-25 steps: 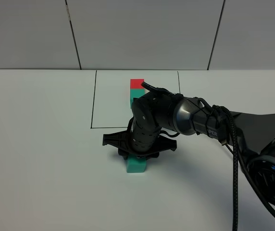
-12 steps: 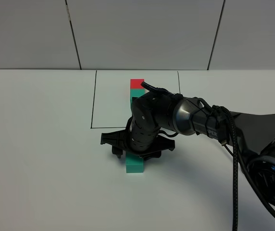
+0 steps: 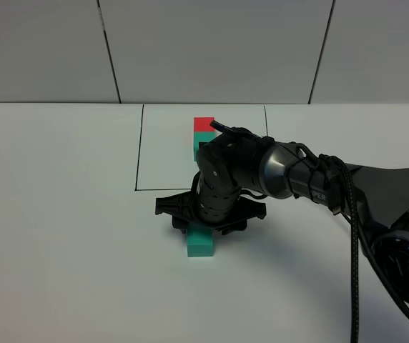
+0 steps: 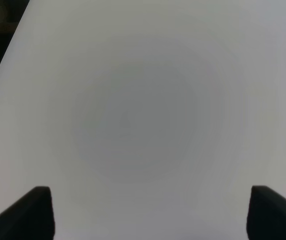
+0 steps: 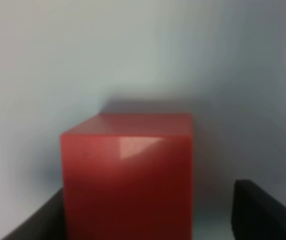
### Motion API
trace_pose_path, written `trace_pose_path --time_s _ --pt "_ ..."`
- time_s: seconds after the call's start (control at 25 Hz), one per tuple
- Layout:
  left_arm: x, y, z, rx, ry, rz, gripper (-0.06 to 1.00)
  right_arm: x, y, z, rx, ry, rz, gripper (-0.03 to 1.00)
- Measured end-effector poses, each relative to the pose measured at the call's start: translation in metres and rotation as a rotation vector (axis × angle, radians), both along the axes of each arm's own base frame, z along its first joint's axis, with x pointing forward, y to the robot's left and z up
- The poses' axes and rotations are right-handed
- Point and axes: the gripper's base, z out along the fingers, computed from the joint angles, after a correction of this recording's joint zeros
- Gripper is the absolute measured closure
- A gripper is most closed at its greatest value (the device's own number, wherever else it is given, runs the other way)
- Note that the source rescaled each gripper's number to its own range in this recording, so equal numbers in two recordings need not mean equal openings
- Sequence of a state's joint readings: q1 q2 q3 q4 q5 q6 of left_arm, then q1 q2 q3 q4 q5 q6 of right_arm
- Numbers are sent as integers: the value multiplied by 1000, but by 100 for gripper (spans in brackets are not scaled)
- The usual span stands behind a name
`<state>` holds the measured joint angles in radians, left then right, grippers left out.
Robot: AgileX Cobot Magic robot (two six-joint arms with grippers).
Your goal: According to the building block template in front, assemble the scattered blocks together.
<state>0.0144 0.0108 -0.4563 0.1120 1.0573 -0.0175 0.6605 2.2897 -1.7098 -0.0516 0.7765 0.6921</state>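
Note:
The building block template, a red cube (image 3: 204, 123) joined to a teal cube (image 3: 201, 138), lies inside a black drawn rectangle (image 3: 139, 146) at the back of the table. My right gripper (image 3: 209, 226) reaches across the middle and hangs low over the scattered blocks. The loose teal cube (image 3: 200, 244) shows just in front of it. The loose red cube (image 5: 128, 175) fills the right wrist view between the spread fingers (image 5: 263, 210), with a gap on one side; it is hidden in the exterior view. My left gripper (image 4: 148, 215) is open over bare table.
The white table (image 3: 61, 214) extends on both sides. A grey panelled wall (image 3: 212, 50) stands behind it. The right arm and its cable (image 3: 351, 236) cross the right half of the table.
My right gripper shifted slightly left, then back right, staying low over the blocks. The loose teal cube sits a little further left than a second ago.

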Motion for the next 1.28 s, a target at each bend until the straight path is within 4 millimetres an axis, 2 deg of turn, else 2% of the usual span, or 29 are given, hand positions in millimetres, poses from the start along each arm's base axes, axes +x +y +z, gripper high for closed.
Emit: trace_pose_path --time_s 0.2,0.52,0.84,1.12,1.28 --pt "0 0 0 0 0 0 0 -1 -1 22 23 -35 6 32" --pt "0 0 0 0 0 0 0 -4 0 46 35 -21 46 32" --pt "0 0 0 0 0 0 0 -2 -8 85 -59 -78 112 31" --pt "0 0 0 0 0 0 0 -4 -13 90 -120 -61 122 31" --pt "0 0 0 0 0 0 0 -6 -16 109 -104 -101 122 31"
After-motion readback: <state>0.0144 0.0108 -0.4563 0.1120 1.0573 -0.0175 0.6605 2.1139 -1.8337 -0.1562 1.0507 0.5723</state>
